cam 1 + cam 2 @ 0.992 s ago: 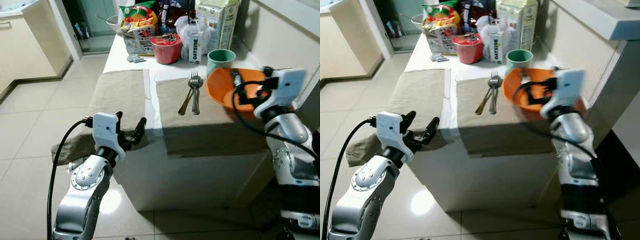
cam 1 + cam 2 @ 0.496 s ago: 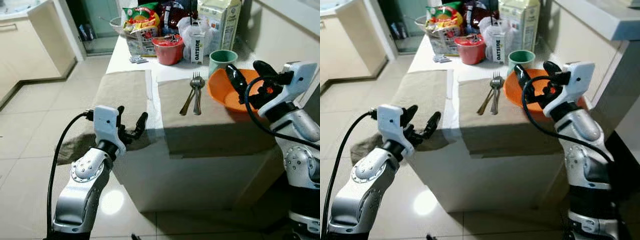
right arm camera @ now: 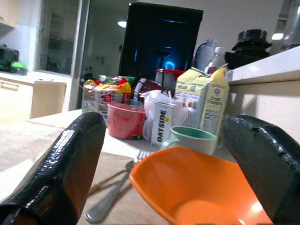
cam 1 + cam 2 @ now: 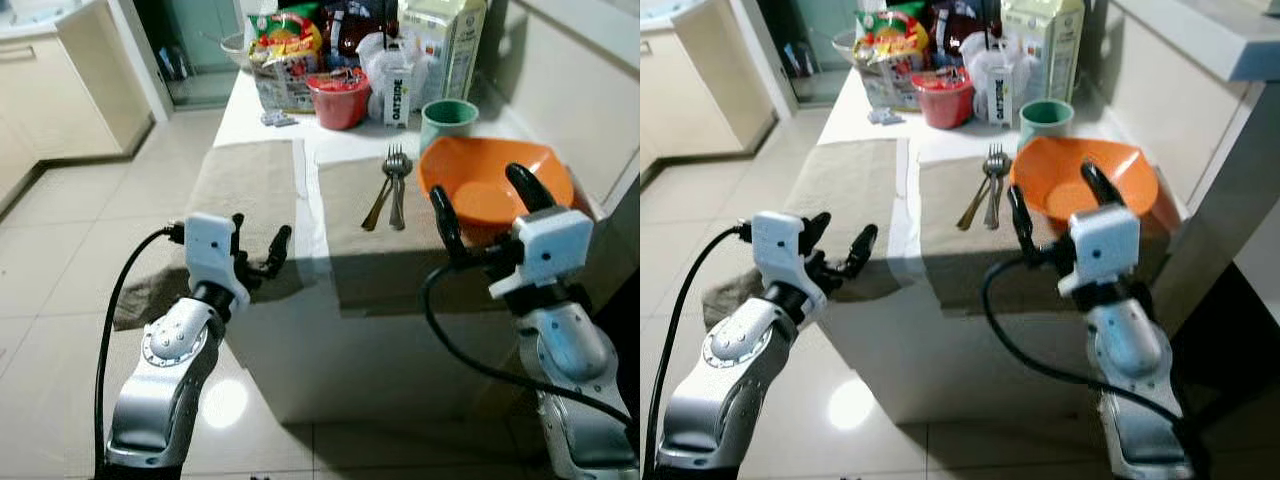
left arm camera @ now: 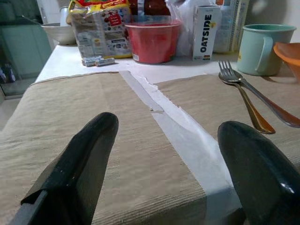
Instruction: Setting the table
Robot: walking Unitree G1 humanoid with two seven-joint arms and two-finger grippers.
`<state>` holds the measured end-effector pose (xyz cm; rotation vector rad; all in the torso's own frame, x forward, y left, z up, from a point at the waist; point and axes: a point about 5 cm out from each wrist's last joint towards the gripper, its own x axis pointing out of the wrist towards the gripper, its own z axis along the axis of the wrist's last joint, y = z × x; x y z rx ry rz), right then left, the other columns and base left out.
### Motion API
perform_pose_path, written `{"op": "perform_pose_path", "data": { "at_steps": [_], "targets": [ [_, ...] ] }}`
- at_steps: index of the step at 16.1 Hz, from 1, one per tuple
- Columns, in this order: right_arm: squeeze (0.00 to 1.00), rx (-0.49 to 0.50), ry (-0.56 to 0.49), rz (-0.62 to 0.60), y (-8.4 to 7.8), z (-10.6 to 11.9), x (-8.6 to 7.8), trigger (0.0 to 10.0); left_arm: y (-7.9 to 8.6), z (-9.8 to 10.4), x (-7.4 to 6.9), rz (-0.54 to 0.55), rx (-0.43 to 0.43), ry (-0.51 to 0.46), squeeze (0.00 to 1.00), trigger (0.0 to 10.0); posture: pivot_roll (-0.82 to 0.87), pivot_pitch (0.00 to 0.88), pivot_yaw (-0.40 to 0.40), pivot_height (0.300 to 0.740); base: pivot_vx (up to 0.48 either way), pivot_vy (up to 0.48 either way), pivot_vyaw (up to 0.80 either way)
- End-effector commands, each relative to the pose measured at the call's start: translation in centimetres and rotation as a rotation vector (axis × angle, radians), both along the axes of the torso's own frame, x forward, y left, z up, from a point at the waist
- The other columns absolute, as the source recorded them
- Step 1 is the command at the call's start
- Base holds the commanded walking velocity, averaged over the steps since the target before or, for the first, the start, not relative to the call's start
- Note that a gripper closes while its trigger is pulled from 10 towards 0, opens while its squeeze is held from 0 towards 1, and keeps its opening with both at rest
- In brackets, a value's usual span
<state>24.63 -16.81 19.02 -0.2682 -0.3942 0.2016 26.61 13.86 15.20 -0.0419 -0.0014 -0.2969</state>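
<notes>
An orange bowl (image 4: 492,186) sits at the right end of the white desk (image 4: 262,99), resting partly on the right-hand beige placemat (image 4: 400,238) and just in front of a green mug (image 4: 446,118). The right tool (image 4: 485,207) is held at the near edge of the desk, directly in front of the bowl, its two black fingers (image 3: 70,161) spread wide with nothing between them; from the head views it seems clear of the bowl's rim, though the overlap makes that hard to judge. To the left of the bowl, a fork and spoon (image 4: 390,182) lie close together on the same placemat, handles angled toward the robot. A second beige placemat (image 4: 241,200) covers the left part of the desk and hangs over its near edge, with a strip of bare white surface between the two mats. The left tool (image 4: 258,247) hovers at that overhanging edge, fingers (image 5: 71,169) likewise parted and empty. At the far end of the desk stand a red tub (image 4: 338,98), a small Oatside carton (image 5: 206,25), a tall milk carton (image 4: 443,42), a white plastic bag (image 4: 383,55) and colourful snack packets (image 4: 287,48).
</notes>
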Motion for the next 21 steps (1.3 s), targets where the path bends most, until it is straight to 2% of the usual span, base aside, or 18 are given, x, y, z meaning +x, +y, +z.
{"op": "perform_pose_path", "data": {
  "at_steps": [1, 2, 3, 5, 7, 11, 14, 17, 21],
  "targets": [
    [0.0, -0.033, -0.035, -0.036, -0.4, -0.2, -1.0, 10.0, 0.2, -0.2, -0.1, 0.015, 0.021, 0.0, 0.0, 10.0, -0.21, 0.0, 0.117, 0.74, 0.0, 0.0, 0.0],
    [0.0, -0.071, -0.031, -0.11, -1.3, -1.4, -1.8, 10.0, 0.2, -0.2, 0.0, 0.02, 0.038, -0.004, 0.0, 10.0, -0.21, 0.0, 0.113, 0.74, 0.0, 0.0, 0.0],
    [0.0, -0.094, -0.038, -0.124, -1.5, -1.9, -2.4, 10.0, 0.3, -0.2, 0.0, 0.021, 0.044, -0.003, 0.0, 10.0, -0.21, 0.0, 0.112, 0.74, 0.0, 0.0, 0.0],
    [0.0, -0.15, 0.017, -0.144, -1.9, -4.0, -3.4, 10.0, 0.2, -0.4, 0.0, 0.012, 0.043, 0.009, 0.0, 10.0, -0.21, 0.0, 0.112, 0.74, 0.0, 0.0, 0.0],
    [0.0, -0.118, 0.045, -0.163, -2.1, -4.2, -3.0, 10.0, 0.1, -0.6, -0.2, 0.005, 0.043, 0.015, 0.0, 10.0, -0.2, 0.0, 0.112, 0.74, 0.0, 0.0, 0.0],
    [0.0, -0.128, -0.01, -0.159, -2.0, -4.1, -2.6, 10.0, 0.1, -0.1, -0.3, 0.023, -0.01, -0.019, 0.0, 10.0, -0.19, 0.0, 0.106, 0.74, 0.0, -0.073, 0.0],
    [0.0, -0.119, -0.04, -0.173, -2.0, -3.7, -1.6, 10.0, -0.2, 0.2, -0.4, 0.011, -0.04, -0.032, 0.0, 10.0, -0.19, 0.0, 0.106, 0.74, 0.0, -0.467, 0.0],
    [0.0, -0.122, -0.055, -0.153, -1.2, -3.4, -0.7, 10.0, -0.5, 0.6, -0.7, 0.003, -0.057, -0.055, 0.0, 10.0, -0.18, 0.0, 0.104, 0.74, 0.0, -0.466, 0.0],
    [0.0, -0.122, -0.074, -0.144, -0.9, -3.2, 0.0, 10.0, -0.9, 0.8, -0.8, -0.014, -0.058, -0.076, 0.0, 10.0, -0.17, 0.0, 0.101, 0.74, 0.0, -0.471, 0.0]
  ]
}}
